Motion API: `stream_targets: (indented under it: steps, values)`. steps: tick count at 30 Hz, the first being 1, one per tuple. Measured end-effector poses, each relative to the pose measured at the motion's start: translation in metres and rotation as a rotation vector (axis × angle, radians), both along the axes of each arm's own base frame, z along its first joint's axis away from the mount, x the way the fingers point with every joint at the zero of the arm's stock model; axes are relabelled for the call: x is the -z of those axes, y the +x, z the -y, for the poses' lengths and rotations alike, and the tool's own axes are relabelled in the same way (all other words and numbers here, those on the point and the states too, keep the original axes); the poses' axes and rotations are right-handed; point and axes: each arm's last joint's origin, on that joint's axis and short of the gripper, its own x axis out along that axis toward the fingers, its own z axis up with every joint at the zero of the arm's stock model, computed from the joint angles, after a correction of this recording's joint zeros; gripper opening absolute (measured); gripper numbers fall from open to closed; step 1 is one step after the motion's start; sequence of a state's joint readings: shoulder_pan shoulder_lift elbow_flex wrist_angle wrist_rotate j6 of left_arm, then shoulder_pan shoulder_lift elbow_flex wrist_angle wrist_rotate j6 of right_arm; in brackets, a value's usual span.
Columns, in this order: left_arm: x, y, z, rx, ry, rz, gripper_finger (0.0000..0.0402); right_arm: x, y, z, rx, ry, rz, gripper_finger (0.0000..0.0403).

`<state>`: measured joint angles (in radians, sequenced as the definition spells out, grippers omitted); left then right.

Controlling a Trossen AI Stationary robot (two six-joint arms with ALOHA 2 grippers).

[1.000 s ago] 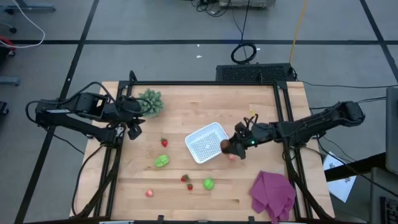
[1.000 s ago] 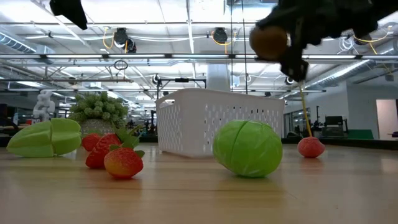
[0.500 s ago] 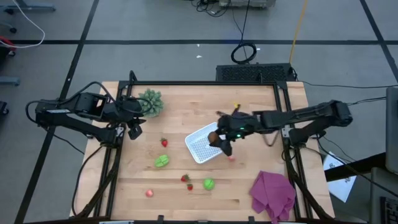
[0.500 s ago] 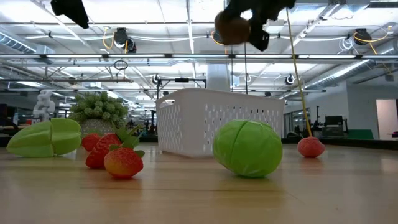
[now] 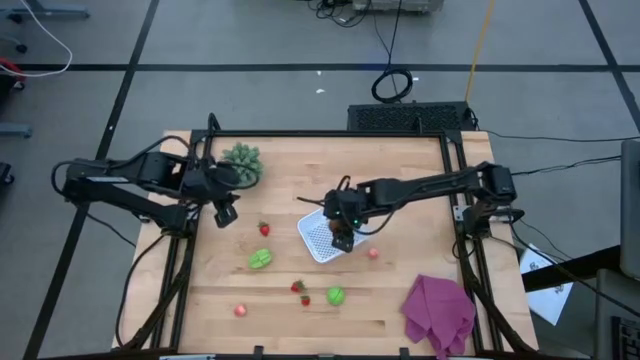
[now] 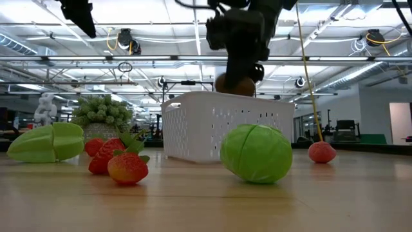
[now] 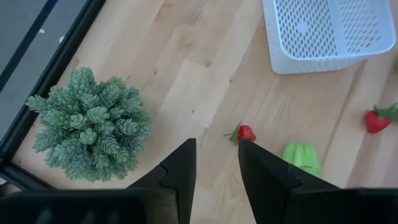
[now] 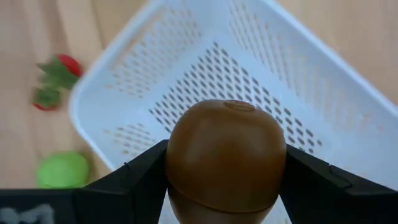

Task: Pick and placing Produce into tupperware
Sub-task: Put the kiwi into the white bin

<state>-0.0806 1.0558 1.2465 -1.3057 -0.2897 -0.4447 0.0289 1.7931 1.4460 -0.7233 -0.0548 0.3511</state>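
A: Right gripper [image 5: 342, 233] sits directly over the tupperware [image 5: 322, 238], fingers clamped on the brown round piece [image 8: 225, 152], one finger pressing each side.

B: And from table level that brown piece hangs just above the container's rim, not touching it.

A: Left gripper [image 5: 226, 212] hovers well apart on the far side, fingers slightly parted, holding nothing, a strawberry [image 7: 246, 132] beneath it and the spiky plant [image 7: 89, 123] beside.

B: A pink-red ball [image 5: 373, 253] lies just beyond the right gripper, outside the container.
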Motion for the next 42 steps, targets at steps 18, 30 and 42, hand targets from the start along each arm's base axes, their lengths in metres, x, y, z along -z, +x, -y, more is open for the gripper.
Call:
stream_targets:
  steps: [18,30,42]
  values:
    - [0.007,0.012,0.001,0.028,0.018,-0.058,0.0124,0.027,0.003,0.018,0.032,-0.009,-0.101,0.0249]
    - [0.007,0.012,0.001,0.034,0.021,-0.058,0.0124,0.046,0.007,0.020,0.014,-0.011,-0.158,0.0249]
    - [0.007,0.012,0.001,0.034,0.021,-0.059,0.0124,0.051,0.006,0.027,0.034,-0.010,-0.146,0.0249]
